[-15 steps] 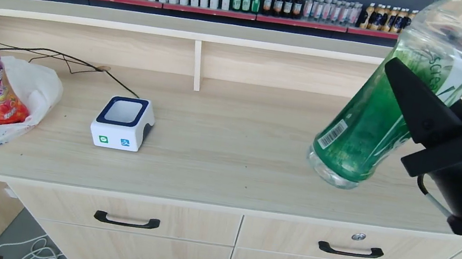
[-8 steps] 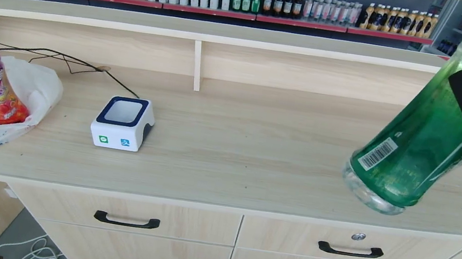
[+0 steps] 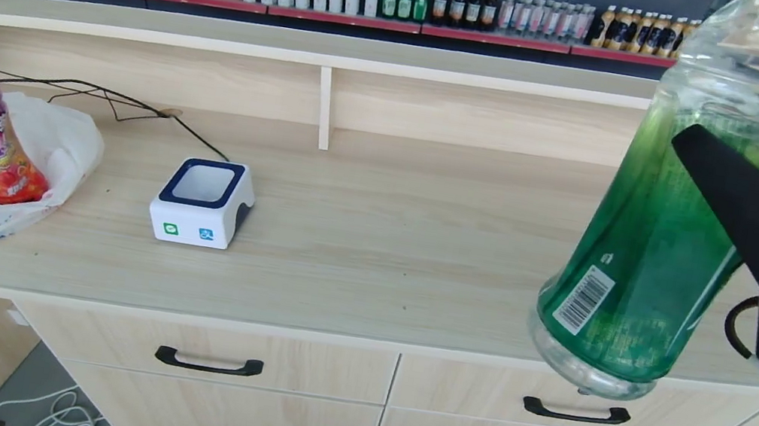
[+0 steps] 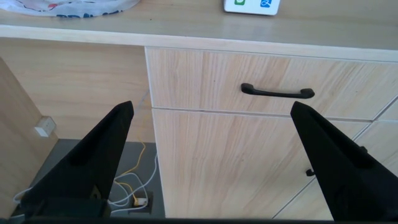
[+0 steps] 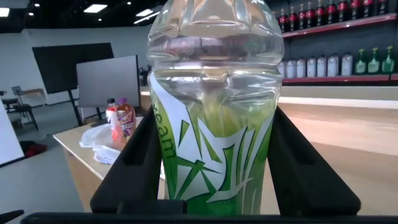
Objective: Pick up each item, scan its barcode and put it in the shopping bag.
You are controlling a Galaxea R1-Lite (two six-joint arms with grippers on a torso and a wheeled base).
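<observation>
Scanning step: item held aloft, unscanned.
Over the table's right edge, well apart from the shopping bag, the right gripper's fingers clamp the tilted green bottle; next, carry it to the scanner, barcode facing it. Left gripper's fingers apart.
</observation>
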